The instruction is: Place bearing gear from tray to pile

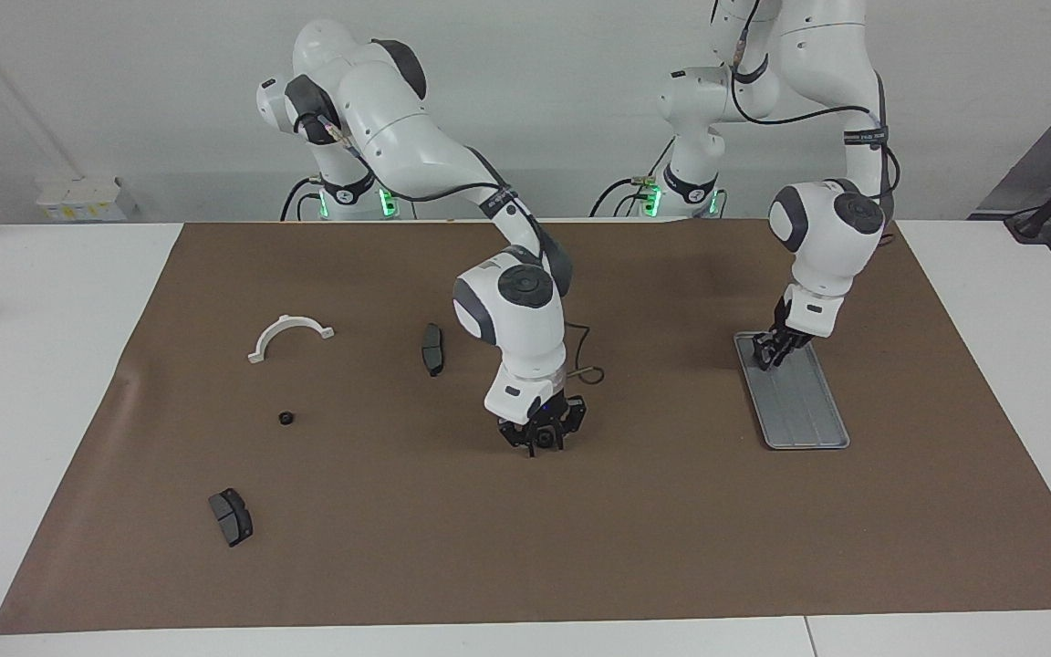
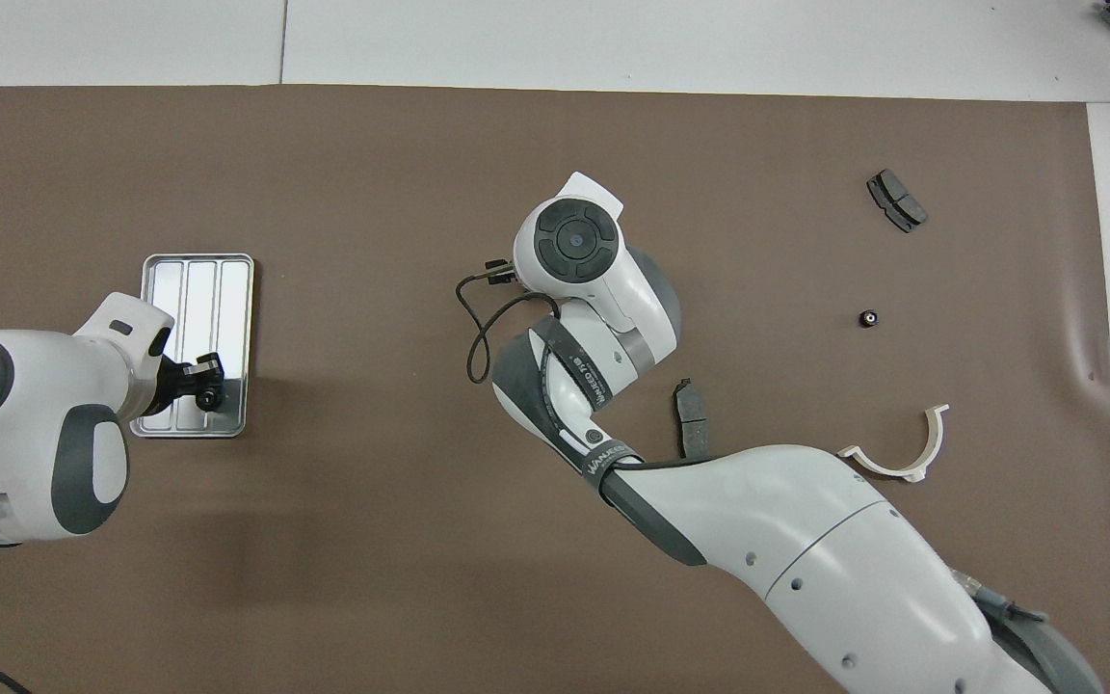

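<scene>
My white desk [image 1: 51, 383] carries a brown mat [image 1: 398, 547]. A pale grey wall [image 1: 124, 91] stands at twelve o'clock.

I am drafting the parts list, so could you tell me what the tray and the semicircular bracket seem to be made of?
The tray looks like bare metal: silver-grey, with a mirror-like sheen from above and ridges running lengthwise. The bracket looks like matte white plastic, evenly coloured without glint, though painted metal cannot be ruled out.
</scene>
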### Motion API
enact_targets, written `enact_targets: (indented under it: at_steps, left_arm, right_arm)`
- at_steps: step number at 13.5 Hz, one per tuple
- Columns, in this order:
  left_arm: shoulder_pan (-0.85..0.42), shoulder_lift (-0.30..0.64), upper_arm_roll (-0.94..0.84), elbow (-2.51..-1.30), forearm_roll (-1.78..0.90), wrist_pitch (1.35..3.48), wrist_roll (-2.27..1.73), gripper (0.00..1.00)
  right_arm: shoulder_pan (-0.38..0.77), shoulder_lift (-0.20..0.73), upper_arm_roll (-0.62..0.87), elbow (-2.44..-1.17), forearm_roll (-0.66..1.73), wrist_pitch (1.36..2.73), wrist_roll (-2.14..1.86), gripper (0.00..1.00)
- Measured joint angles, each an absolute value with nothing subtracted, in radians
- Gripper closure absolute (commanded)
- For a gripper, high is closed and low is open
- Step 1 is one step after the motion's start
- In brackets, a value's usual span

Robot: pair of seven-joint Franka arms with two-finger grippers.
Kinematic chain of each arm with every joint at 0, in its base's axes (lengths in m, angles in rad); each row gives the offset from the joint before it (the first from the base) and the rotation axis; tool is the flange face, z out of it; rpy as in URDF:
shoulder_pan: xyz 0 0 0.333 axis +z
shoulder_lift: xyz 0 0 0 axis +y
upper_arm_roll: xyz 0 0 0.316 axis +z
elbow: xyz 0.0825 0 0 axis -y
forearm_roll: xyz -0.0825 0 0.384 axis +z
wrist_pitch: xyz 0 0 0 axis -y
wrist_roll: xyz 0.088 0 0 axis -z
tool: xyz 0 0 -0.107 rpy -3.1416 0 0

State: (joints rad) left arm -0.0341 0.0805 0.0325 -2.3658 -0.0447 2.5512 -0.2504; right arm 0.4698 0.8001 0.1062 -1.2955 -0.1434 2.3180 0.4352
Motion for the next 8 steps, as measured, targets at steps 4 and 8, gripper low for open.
enact_targets:
  at_steps: [4,8]
  left_arm:
    - [-0.034,0.080,0.031,-2.231,-0.045,2.369,-0.250,1.00]
    - [-0.034,0.079,0.031,-2.017,-0.045,2.151,-0.255,1.00]
  right_arm:
    - [0.470,0.800,0.106,-1.298,-0.143,2.317,0.435,0.75]
    - [0.469,0.799,0.106,-1.296,-0.143,2.310,0.435,0.96]
